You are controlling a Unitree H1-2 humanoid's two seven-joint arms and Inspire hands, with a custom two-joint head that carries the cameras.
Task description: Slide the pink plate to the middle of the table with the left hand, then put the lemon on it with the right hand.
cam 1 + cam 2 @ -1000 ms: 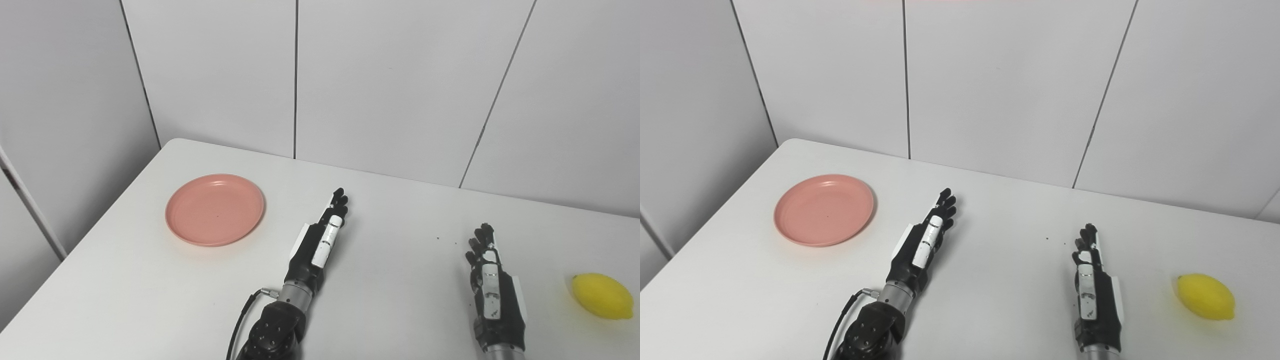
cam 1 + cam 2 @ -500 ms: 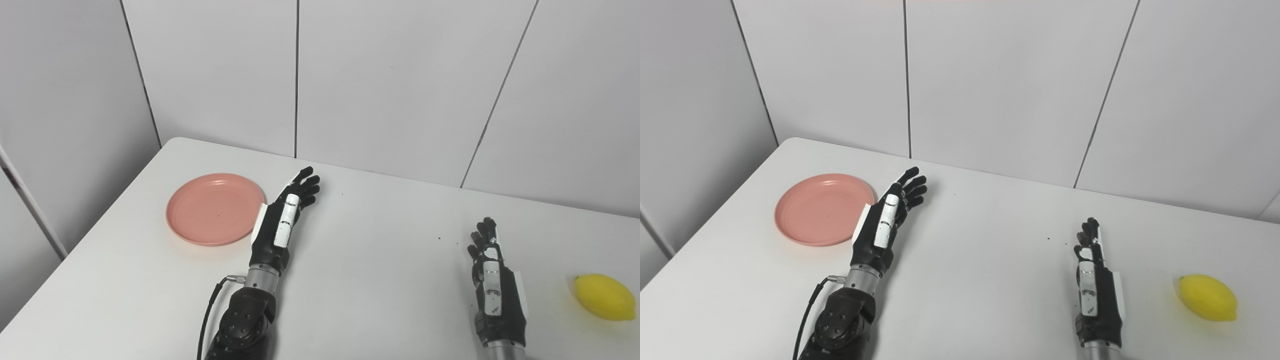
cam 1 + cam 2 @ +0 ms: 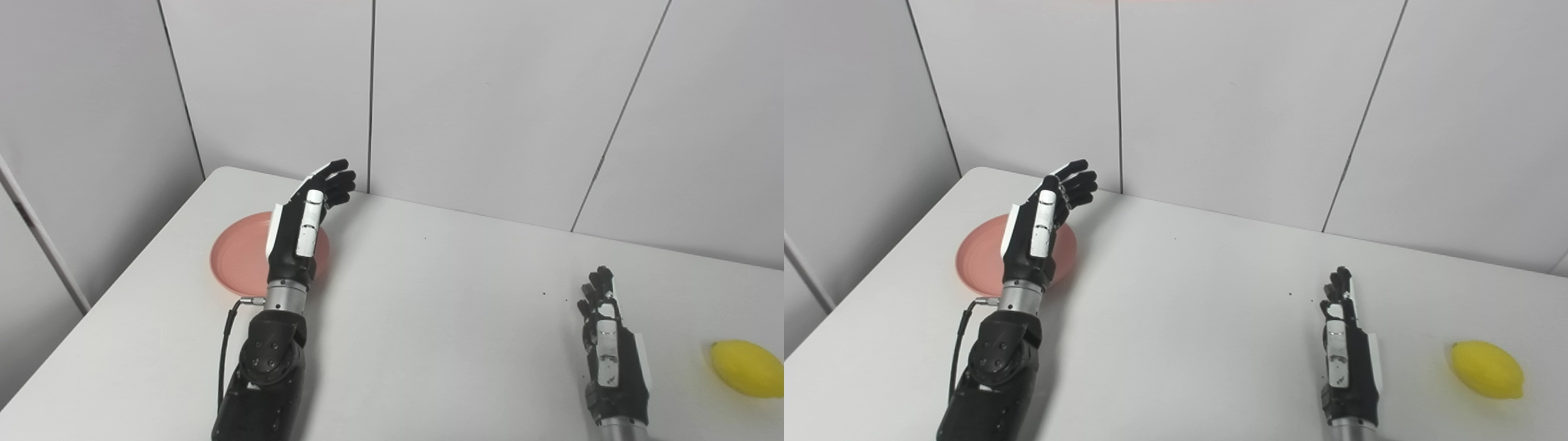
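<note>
Here, nearest, the right hand (image 3: 609,361) is held upright, palm facing left, fingers slightly curled, holding nothing; the lemon (image 3: 748,369) sits well to its right. Farther off, the left hand (image 3: 303,229) hovers spread and empty over the plate (image 3: 236,260), hiding its right part. The plate looks light, stiff and smooth; pushing on its left rim would likely slide it best.

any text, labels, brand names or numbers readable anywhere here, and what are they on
None can be read.
pink plate: plain, no print.
lemon: no sticker in view.
left hand and right hand: white panels with no legible marking.
table and wall panels: blank.
</note>
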